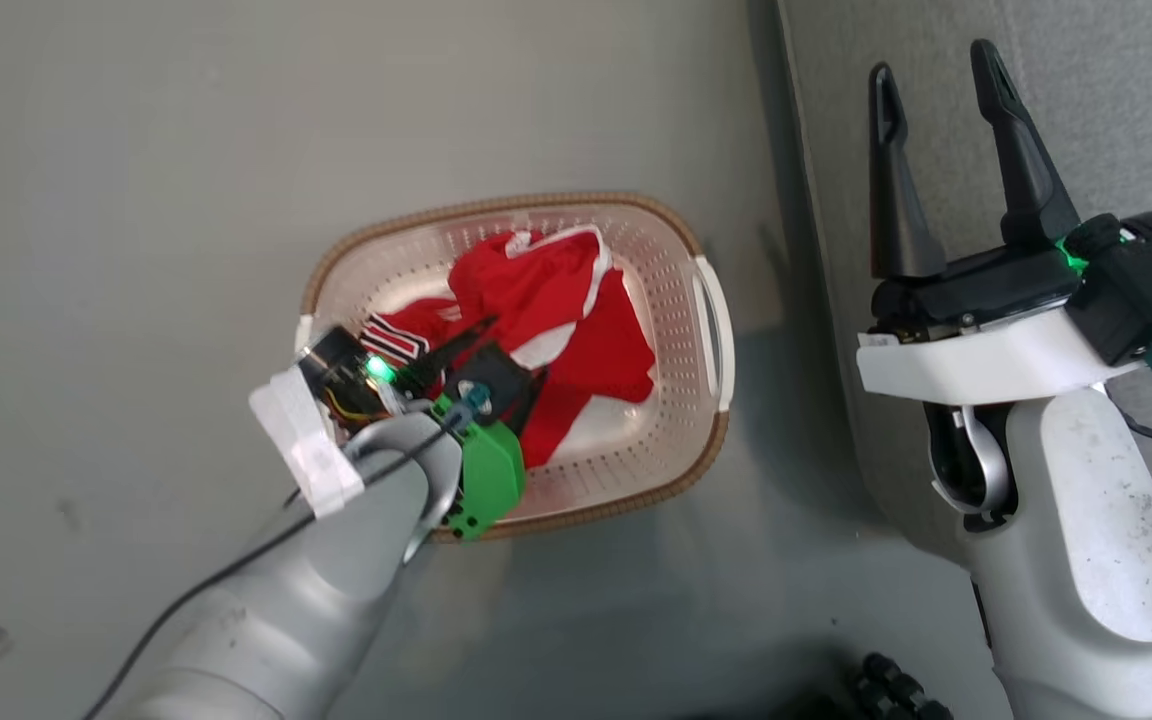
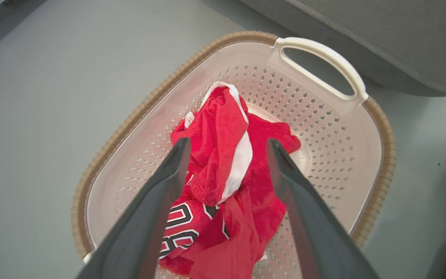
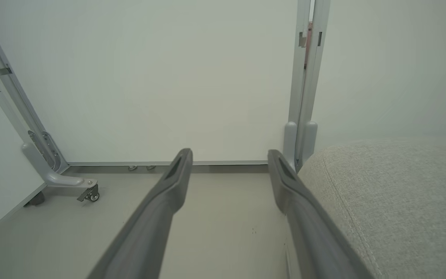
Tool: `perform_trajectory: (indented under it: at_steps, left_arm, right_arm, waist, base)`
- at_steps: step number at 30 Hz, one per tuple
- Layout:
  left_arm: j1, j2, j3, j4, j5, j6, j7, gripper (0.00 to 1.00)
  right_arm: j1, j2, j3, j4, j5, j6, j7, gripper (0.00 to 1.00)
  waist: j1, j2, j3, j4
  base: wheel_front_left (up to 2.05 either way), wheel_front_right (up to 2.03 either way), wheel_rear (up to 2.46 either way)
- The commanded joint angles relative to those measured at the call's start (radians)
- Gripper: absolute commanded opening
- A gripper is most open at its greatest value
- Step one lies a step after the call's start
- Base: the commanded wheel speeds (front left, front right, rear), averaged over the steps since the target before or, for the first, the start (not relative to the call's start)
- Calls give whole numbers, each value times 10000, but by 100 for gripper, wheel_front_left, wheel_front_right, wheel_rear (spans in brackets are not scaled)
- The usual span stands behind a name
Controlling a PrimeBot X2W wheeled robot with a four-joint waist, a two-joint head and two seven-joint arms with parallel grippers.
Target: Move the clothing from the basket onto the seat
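The clothing is a crumpled red heap with white trim inside the cream basket, which stands on the floor left of the grey seat. My left gripper reaches out above the basket. In the left wrist view it is open, its fingers still above the clothing with nothing between them; dark-and-white lettering shows low on the fabric. The basket rim and the seat lie beyond. My right gripper is open and empty above the seat's edge, seen likewise in its wrist view.
Grey floor surrounds the basket. Ahead of the right gripper stand white partition panels on metal frames with a caster foot. A dark ribbed part shows at the bottom edge of the head view.
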Motion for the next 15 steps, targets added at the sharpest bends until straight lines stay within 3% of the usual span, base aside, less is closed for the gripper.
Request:
perform_trajectory:
  at_steps: [1, 5, 15]
  left_arm:
    - [-412, 79, -60, 245, -44, 56, 90, 100]
    - [-1380, 78, -296, 1215, 183, 180, 389, 100]
    - [-2383, 428, -303, 2384, 127, 609, 970, 100]
  right_arm:
    - [-195, 4, 22, -102, 124, 1, -72, 100]
    - [-385, 5, 191, -380, 442, 1, -85, 100]
    - [-496, 7, 456, -736, 1107, 1, -84, 100]
  waist:
    - [-3, 0, 1629, -741]
    - [-3, 0, 2446, -1150]
    - [-3, 0, 3179, -1905]
  base:
    - [0, 0, 0]
    - [0, 0, 0]
    - [0, 0, 0]
